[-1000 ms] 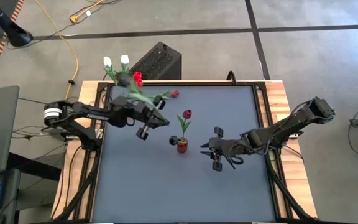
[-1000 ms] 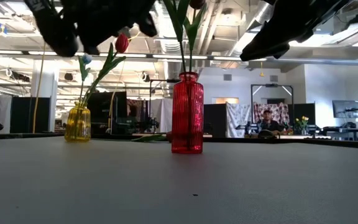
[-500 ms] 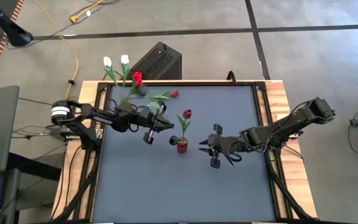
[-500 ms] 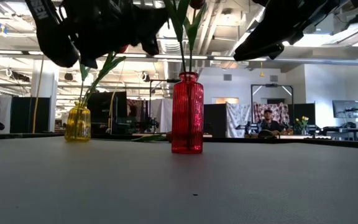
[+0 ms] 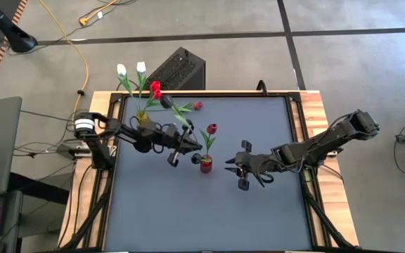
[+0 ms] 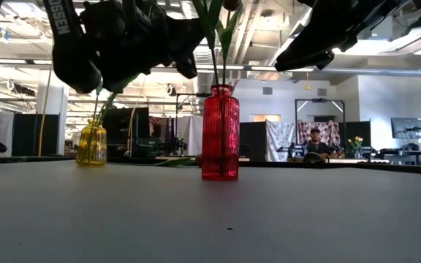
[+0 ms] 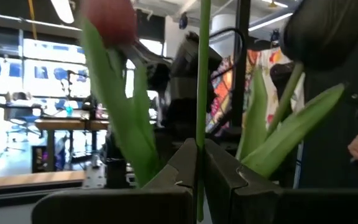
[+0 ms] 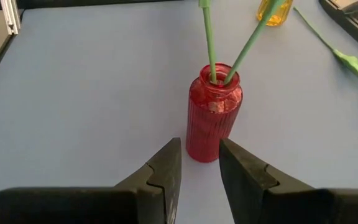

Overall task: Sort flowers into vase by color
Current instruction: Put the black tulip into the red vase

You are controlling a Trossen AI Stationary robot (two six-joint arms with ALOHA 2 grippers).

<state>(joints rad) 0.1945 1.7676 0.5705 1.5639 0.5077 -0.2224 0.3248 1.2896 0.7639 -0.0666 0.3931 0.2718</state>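
My left claw, pinched tight on a black tulip's stem, had moved next to the red vase. Almost home. My right claw waited, a little open, holding nothing.

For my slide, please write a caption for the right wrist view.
The right gripper, open, faces a red vase holding two green stems.

Two dark jointed arms, left arm with white wrist band and white lettering, right arm all black.
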